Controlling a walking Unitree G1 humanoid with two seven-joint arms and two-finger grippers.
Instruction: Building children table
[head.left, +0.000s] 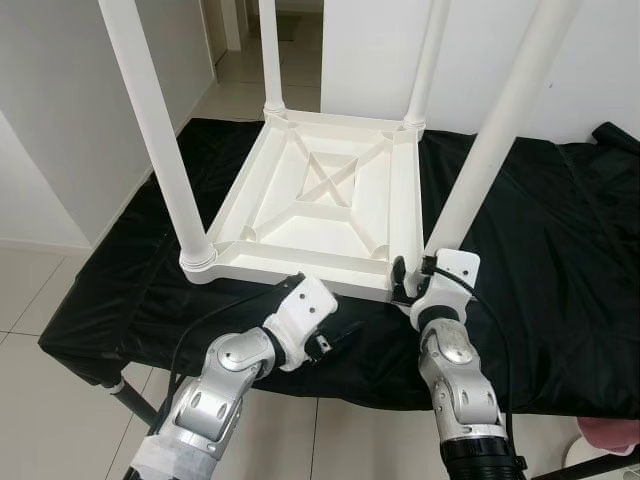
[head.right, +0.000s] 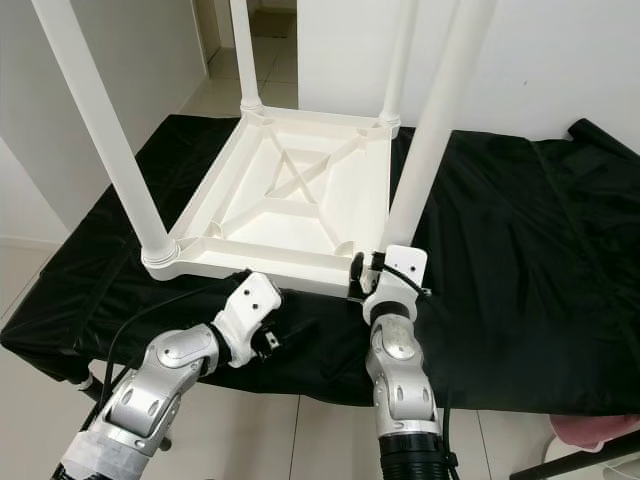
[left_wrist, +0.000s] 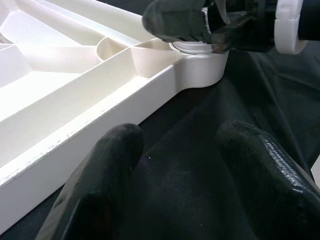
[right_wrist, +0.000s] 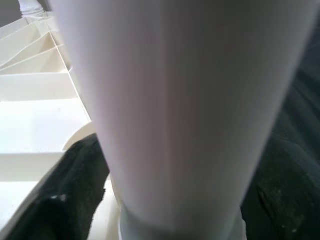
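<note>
Right fingers (right_wrist: 65, 200): closed around the base of the near right leg (head.left: 495, 140), one black finger on each side of it, right at the socket.
Right gripper (head.left: 412, 278): at the near right corner of the table, wrist housing just in front of the leg.
Left fingers (left_wrist: 100, 180): spread apart, holding nothing, lying low over the black cloth (head.left: 540, 260).
Left gripper (head.left: 335, 338): just in front of the table's near edge, not touching it, pointed toward my right gripper.
Table (head.left: 310, 200): white, upside down on the cloth, ribbed underside up with a cross brace in the middle.
Legs: four white legs stand upright, one at each corner.
Cloth: covers a low platform; tiled floor (head.left: 40, 310) around it.
Far right: a pink thing (head.left: 610, 435) at floor level, too cut off to identify.
</note>
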